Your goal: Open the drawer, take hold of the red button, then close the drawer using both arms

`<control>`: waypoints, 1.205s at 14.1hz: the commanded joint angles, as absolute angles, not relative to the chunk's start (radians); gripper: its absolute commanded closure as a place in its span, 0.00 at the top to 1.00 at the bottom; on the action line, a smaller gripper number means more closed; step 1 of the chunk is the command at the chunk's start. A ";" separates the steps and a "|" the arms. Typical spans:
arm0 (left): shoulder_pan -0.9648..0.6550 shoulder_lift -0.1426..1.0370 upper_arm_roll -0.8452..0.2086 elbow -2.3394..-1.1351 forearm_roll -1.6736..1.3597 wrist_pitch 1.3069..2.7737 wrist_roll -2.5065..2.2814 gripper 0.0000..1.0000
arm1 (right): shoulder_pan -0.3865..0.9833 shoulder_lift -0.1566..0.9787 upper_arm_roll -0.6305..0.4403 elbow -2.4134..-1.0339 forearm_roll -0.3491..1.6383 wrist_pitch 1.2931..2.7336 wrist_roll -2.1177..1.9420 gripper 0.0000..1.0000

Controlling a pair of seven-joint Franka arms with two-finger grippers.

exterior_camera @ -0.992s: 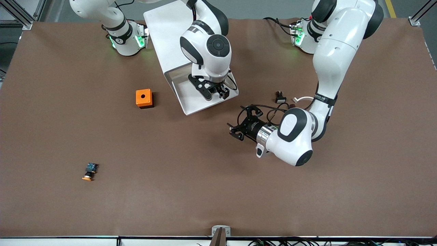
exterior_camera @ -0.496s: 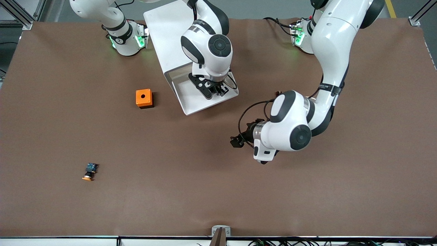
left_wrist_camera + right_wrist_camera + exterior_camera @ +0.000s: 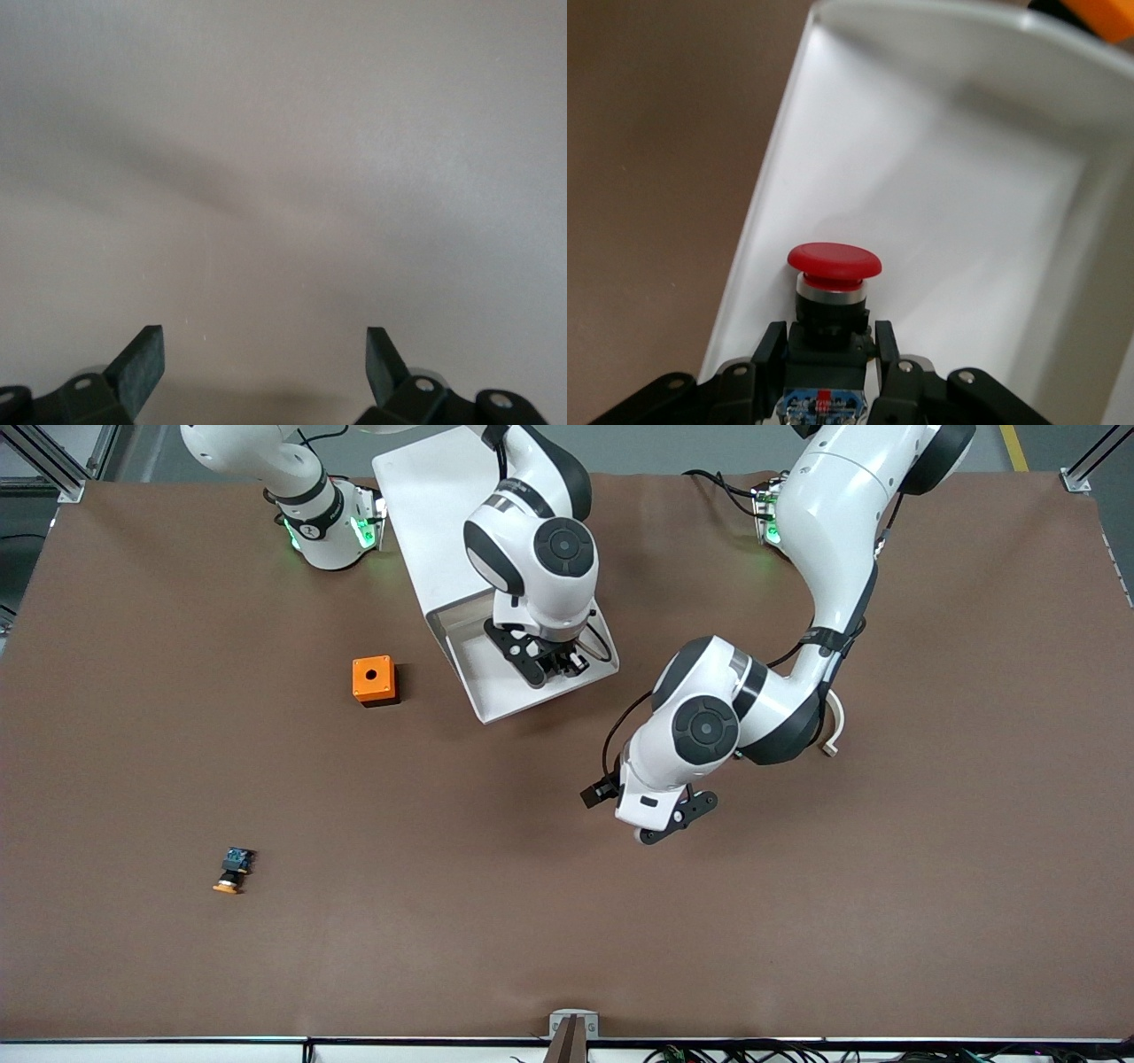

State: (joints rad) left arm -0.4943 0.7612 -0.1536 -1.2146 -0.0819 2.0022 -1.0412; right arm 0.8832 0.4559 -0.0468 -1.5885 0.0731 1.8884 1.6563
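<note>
Left end effector (image 3: 264, 359) swung nearer, unlabelled.

Two white robot arms, the right arm (image 3: 532, 558) and the left arm (image 3: 833, 540); two black two-finger grippers, the right gripper (image 3: 824, 359) and the left gripper (image 3: 264, 363); two push-buttons, one red-capped button (image 3: 833, 283) and one orange-capped button (image 3: 234, 870); one white open drawer (image 3: 483, 682); one orange box (image 3: 374, 680) with a hole; one brown table (image 3: 443, 921)
</note>
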 commanded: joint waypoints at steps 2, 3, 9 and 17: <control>-0.523 0.742 -0.146 -1.247 -0.029 2.049 -1.045 1.00 | 0.700 0.434 -0.043 -1.438 0.150 1.685 1.353 0.00; -0.523 0.742 -0.146 -1.247 -0.029 2.049 -1.046 1.00 | 0.645 0.422 -0.044 -1.424 0.158 1.652 1.235 0.00; -0.590 0.739 -0.146 -1.269 0.011 2.052 -1.092 1.00 | 0.266 0.428 -0.048 -1.469 0.115 1.738 0.532 0.00; -0.696 0.741 -0.178 -1.285 0.009 2.046 -1.218 1.00 | 0.097 0.590 -0.048 -1.532 -0.032 2.057 0.173 0.00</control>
